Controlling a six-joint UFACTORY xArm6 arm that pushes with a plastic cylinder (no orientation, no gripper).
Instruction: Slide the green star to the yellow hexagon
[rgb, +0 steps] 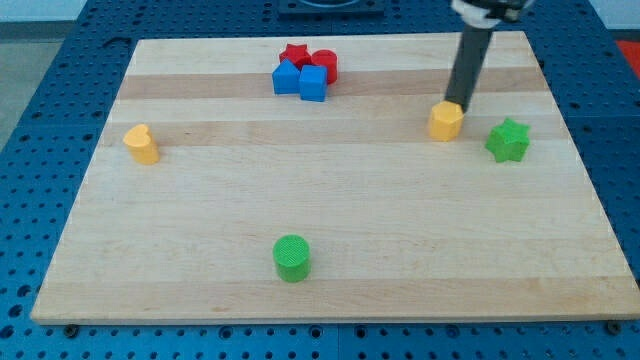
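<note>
Star in green (508, 140), lying flat on the wooden surface (400, 250) near the view's right edge, just right of and slightly below the yellow hexagon (446, 121), with a narrow strip of bare wood separating the 2. Showing 1 arm aimed roughly at the view's top and the others fanning outward; spreading about equally in every direction, so offering no clear long axis. Looking bright green, chunky and matte, with a flat upper face and darker side walls.

Counting 8 blocks: 2 green, namely the star and a green cylinder (292, 258) sitting low at the view's centre; 2 yellow, namely the hexagon and a yellow heart-like block (142, 144) at the view's left; 2 red, namely a red star (294, 55) and a red cylinder (325, 65); 2 blue, namely a blue block (287, 78) and a blue cube (313, 84). Clustering together near the view's top, those 4 red and blue pieces.

Counting 1 dark rod, slanting down from the view's top right. Resting my tip (456, 104) against the hexagon's far upper edge, well apart from the green star. Pincer state: cannot tell.
</note>
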